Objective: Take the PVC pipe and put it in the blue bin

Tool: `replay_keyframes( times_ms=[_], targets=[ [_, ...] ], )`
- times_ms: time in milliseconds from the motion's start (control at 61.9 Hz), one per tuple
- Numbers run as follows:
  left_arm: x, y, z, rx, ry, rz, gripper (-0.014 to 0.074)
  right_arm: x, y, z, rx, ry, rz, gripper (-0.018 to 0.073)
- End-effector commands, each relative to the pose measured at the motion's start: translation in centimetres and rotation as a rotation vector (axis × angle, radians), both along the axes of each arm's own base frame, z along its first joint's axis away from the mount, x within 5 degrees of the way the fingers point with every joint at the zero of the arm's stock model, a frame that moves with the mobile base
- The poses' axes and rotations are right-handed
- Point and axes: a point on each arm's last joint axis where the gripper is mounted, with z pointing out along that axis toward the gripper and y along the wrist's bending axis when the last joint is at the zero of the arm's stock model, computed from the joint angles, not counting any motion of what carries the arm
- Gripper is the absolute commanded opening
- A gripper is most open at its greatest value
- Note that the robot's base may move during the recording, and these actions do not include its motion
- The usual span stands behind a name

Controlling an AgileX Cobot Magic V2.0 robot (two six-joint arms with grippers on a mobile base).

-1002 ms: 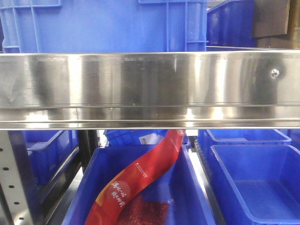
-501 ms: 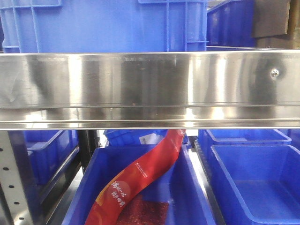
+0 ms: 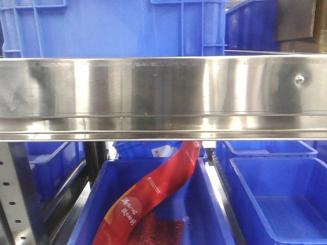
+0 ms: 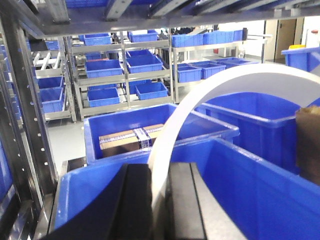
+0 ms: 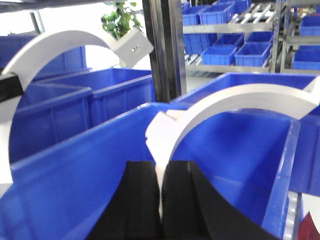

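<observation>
A white curved PVC pipe piece (image 4: 215, 82) is pinched between the black jaws of the left gripper (image 4: 160, 172) and arches up over a blue bin (image 4: 85, 195) directly below. The right gripper (image 5: 161, 172) clamps a second PVC arc (image 5: 240, 100) the same way, above the open inside of another blue bin wall (image 5: 75, 185). In the front view a steel shelf rail (image 3: 163, 97) spans the frame, with a red packet (image 3: 153, 194) lying in a bin beneath it.

Red pouch (image 3: 153, 196) below steel shelf rail (image 3: 163, 97)
</observation>
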Motion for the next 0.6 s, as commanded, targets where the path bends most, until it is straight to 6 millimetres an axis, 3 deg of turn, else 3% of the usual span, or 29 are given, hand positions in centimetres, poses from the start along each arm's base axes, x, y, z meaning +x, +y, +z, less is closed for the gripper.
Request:
replay_keyframes(
  times_ms=[0,469,582],
  targets=[
    [0.3,-0.3,0.2,-0.012,-0.035,-0.005,-0.0111,0.6,0.1,0.2,-0.008,-0.045,-0.023,-0.0162],
    [1.9,-0.8,-1.0,0.014,-0.066,-0.004,-0.0111,2.0,0.6,-0.4,-0.018,-0.046,-0.031,-0.016],
    [2.0,-0.8,-1.2,0.029,-0.067,-0.005,-0.0111,2.0,0.6,-0.5,-0.043,-0.055,-0.03,-0.0097]
  ],
)
